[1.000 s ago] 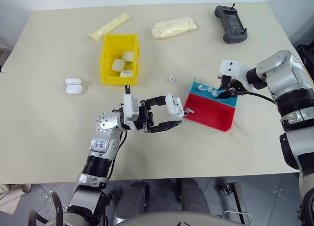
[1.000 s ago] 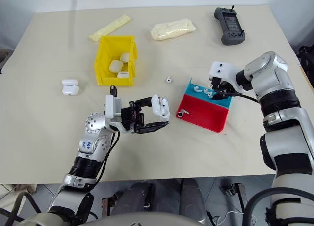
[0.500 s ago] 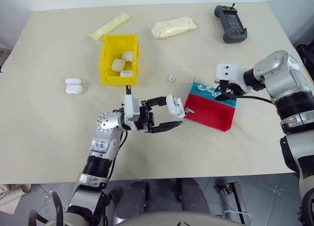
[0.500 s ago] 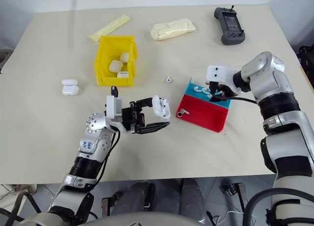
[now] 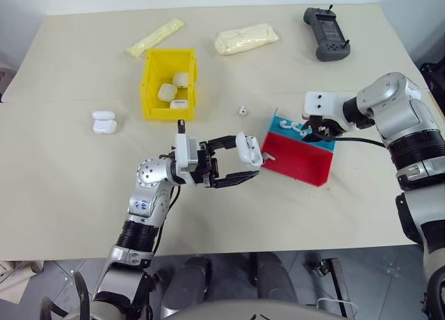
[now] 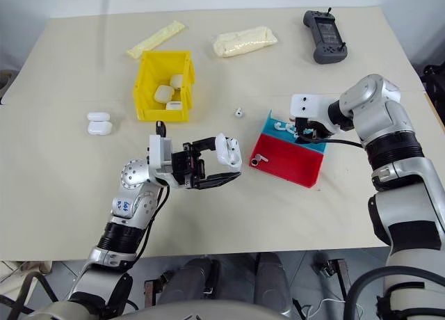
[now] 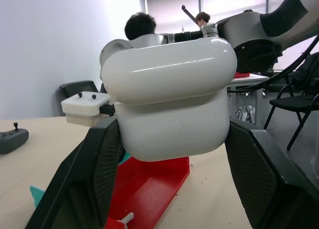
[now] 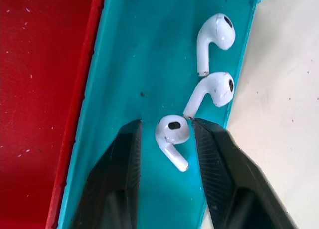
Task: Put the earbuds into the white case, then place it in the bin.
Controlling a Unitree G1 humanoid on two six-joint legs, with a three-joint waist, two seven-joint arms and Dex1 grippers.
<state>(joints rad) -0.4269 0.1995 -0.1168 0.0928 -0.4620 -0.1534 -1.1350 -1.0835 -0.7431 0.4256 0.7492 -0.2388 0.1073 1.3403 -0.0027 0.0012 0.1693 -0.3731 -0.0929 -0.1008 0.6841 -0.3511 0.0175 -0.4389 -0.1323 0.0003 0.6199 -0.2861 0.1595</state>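
Nearest in, the left gripper (image 5: 240, 163) clamps the white case (image 5: 247, 149), lid up, just short of the tray (image 5: 299, 163). Beyond it, over the tray's blue strip, the right gripper (image 8: 167, 139) hangs with fingers partly apart around one earbud (image 8: 172, 132), stem running along the gap, not yet pinched. Two more earbuds (image 8: 215, 87) crowd one finger. Farther off sits the bin (image 5: 169, 83), cases inside.

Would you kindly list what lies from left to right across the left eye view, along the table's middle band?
One open white case → yellow bin → open white case in the left gripper → red and blue tray → right gripper.
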